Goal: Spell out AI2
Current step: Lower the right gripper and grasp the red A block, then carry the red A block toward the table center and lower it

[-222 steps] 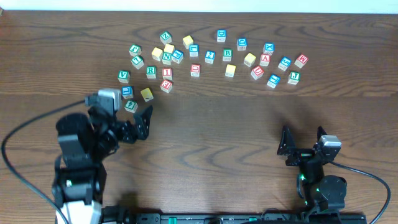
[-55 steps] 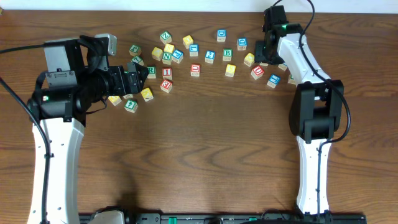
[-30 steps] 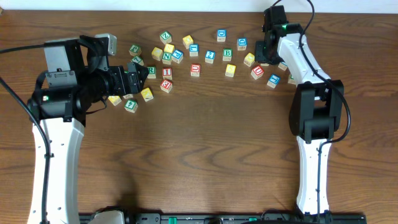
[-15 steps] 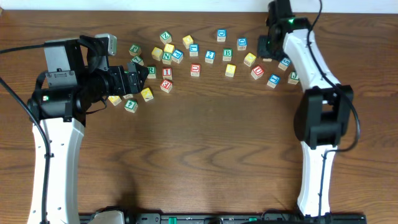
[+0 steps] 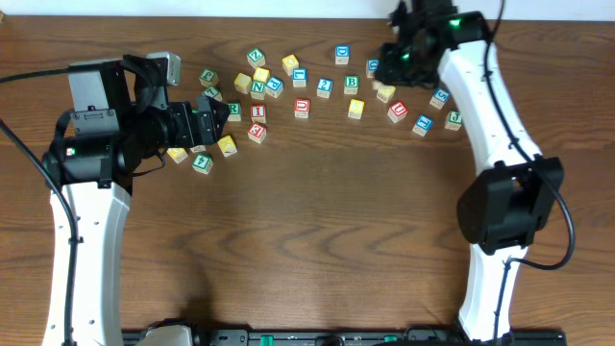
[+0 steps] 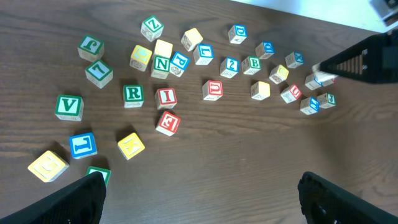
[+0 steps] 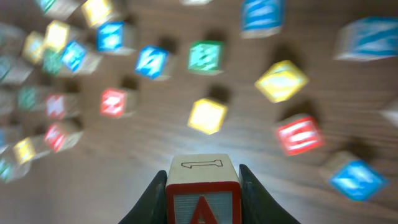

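Near: left hand [image 6: 200,180] hangs high over the desk [image 5: 317,231], fingers spread wide, holding nothing.

Just beyond it: I cube [image 6: 166,97] lies letter up. R cube [image 6: 132,94] is just beside it, and another red cube [image 6: 168,122] sits near, on the hand's side.

Further back: the blue 2 cube [image 6: 229,65] lies mid-scatter. Its glyph is small, so that reading is probable, not sure.

Far: right hand [image 7: 203,179] is above the back of the scatter, clamped on the A cube [image 7: 202,206], which is clear of the desk.

Risks:
- The cube is pinched out near the fingertips. A jolt in transit could twist it or drop it among the other cubes and knock them about.
- A twisted cube would land with the A askew.
- The left hand's wide spread could catch R when it goes for I, dragging both.
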Action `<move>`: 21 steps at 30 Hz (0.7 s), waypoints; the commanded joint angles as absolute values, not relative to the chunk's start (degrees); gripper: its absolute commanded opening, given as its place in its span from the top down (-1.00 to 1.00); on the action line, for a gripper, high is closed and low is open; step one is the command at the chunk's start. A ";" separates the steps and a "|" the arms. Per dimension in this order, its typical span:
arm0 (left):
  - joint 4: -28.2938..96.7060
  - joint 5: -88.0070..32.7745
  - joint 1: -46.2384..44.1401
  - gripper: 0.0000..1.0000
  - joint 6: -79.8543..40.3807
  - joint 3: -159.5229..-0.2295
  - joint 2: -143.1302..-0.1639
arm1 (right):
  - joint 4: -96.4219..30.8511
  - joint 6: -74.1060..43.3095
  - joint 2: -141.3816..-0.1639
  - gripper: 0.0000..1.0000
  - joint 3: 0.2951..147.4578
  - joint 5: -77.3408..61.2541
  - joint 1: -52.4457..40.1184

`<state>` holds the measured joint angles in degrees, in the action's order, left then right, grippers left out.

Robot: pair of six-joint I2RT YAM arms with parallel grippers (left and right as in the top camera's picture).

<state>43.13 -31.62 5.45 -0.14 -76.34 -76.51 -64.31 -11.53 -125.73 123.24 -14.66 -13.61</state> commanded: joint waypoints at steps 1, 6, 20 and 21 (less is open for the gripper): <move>43.24 -32.34 5.39 -0.95 0.23 -77.10 -77.17 | -65.45 -11.53 -125.80 0.65 123.28 -18.37 -17.34; 43.27 -32.34 5.39 -0.95 0.23 -77.10 -77.14 | -67.16 -13.47 -125.86 0.63 122.65 -15.51 -22.85; 43.27 -32.34 5.39 -0.96 0.23 -77.10 -77.14 | -63.90 -27.90 -126.04 0.53 114.06 2.42 -34.33; 43.24 -32.34 5.39 -0.95 0.23 -77.10 -77.14 | -63.00 -28.71 -126.04 0.53 113.14 2.76 -34.70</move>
